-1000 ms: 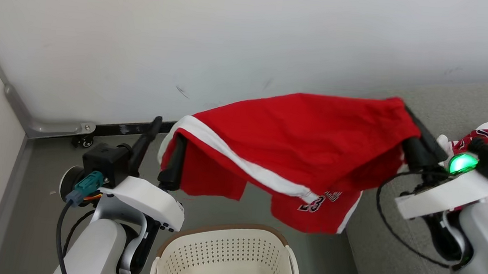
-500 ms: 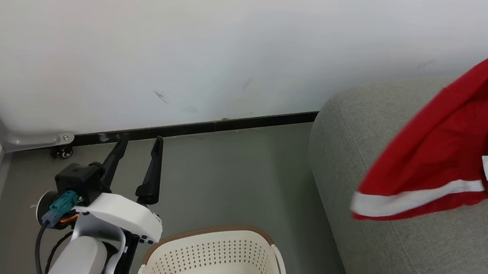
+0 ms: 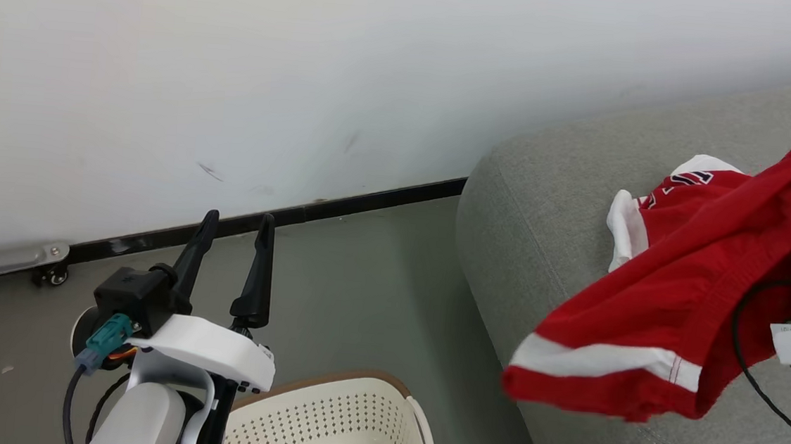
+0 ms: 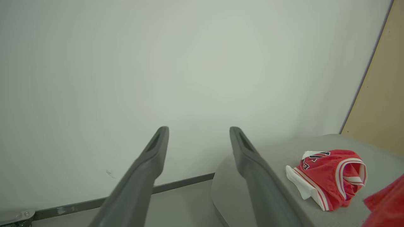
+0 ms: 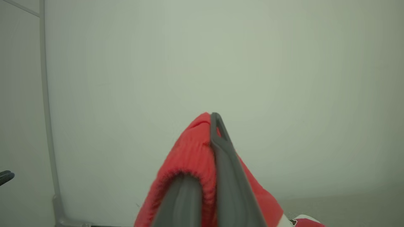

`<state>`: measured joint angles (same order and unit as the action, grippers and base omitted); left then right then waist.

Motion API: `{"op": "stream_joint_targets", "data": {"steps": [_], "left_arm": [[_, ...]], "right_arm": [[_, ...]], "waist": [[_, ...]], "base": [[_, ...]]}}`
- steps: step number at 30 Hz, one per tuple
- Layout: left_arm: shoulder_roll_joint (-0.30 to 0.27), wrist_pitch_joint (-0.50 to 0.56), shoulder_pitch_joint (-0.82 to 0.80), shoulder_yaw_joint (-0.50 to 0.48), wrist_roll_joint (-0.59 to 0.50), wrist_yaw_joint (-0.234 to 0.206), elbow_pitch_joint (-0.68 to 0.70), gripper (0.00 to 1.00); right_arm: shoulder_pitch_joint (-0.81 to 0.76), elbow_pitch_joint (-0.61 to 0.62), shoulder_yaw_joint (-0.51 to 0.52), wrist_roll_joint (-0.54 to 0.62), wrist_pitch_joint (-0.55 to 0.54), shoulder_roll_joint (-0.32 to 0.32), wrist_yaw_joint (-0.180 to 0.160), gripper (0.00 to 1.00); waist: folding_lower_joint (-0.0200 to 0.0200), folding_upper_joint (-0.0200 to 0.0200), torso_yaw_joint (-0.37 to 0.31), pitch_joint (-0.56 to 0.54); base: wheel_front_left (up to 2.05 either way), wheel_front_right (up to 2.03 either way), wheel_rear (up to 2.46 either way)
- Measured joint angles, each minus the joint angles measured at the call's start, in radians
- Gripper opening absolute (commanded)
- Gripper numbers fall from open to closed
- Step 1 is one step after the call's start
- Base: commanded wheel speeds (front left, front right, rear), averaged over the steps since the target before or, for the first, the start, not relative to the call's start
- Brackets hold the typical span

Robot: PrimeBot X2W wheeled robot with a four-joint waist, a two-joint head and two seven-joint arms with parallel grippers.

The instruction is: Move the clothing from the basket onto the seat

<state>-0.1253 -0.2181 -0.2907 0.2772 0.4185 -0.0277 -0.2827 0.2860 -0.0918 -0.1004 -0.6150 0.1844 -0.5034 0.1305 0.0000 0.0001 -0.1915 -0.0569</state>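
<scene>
Moved since 0.5 s ago, bright red white-striped shorts [image 3: 650,298] hang over the light grey woven seat [image 3: 553,192], clamped by the right gripper [image 5: 208,148]; 1 red lettered jersey [image 4: 328,176] already lies there. Left gripper [image 4: 199,138] spread wide, empty. Only the release seems left.

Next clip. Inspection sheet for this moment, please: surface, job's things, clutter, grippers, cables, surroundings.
Surface: grey seat, a red jersey lying on it.
Job's things: red shorts hang from the right gripper over the seat; basket on the floor, no clothing in its visible part.
Clutter: nothing seen.
Grippers: left gripper open, empty; right gripper shut on the shorts.
Cables: black cable loops beside the right wrist.
Surroundings: white wall, grey floor.
</scene>
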Motion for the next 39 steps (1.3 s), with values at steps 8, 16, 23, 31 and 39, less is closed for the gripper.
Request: {"op": "stream_joint_targets", "data": {"steps": [8, 16, 23, 31, 39], "left_arm": [[0.009, -0.012, 0.0, 0.002, -0.002, 0.0, 0.0, 1.0], [0.012, -0.018, 0.01, -0.002, -0.009, -0.012, 0.005, 1.0], [0.008, -0.021, 0.026, -0.018, -0.013, -0.026, 0.021, 1.0], [-0.01, -0.025, 0.063, -0.052, -0.026, -0.054, 0.062, 1.0], [-0.034, -0.029, 0.083, -0.082, -0.046, -0.087, 0.122, 1.0]], "right_arm": [[-0.073, 0.101, 0.033, 0.018, -0.048, 0.029, 0.0, 0.0], [-0.122, 0.159, 0.032, 0.028, -0.099, 0.053, 0.0, 0.0], [-0.119, 0.159, 0.031, 0.061, -0.149, 0.053, 0.0, 0.0], [0.005, 0.15, 0.034, 0.04, -0.213, 0.026, 0.0, 0.0], [0.198, 0.082, 0.068, 0.002, -0.295, -0.001, 0.0, 0.0]], "waist": [[0.0, 0.0, -0.066, -0.004], [0.0, 0.0, -0.121, -0.006], [0.0, 0.0, -0.16, -0.003], [0.0, 0.0, -0.185, 0.012], [0.0, 0.0, -0.186, 0.038]], "base": [[0.0, 0.0, 0.0], [0.0, 0.0, 0.0], [0.0, 0.0, 0.0], [0.0, 0.0, 0.0], [0.0, 0.0, 0.0]]}}
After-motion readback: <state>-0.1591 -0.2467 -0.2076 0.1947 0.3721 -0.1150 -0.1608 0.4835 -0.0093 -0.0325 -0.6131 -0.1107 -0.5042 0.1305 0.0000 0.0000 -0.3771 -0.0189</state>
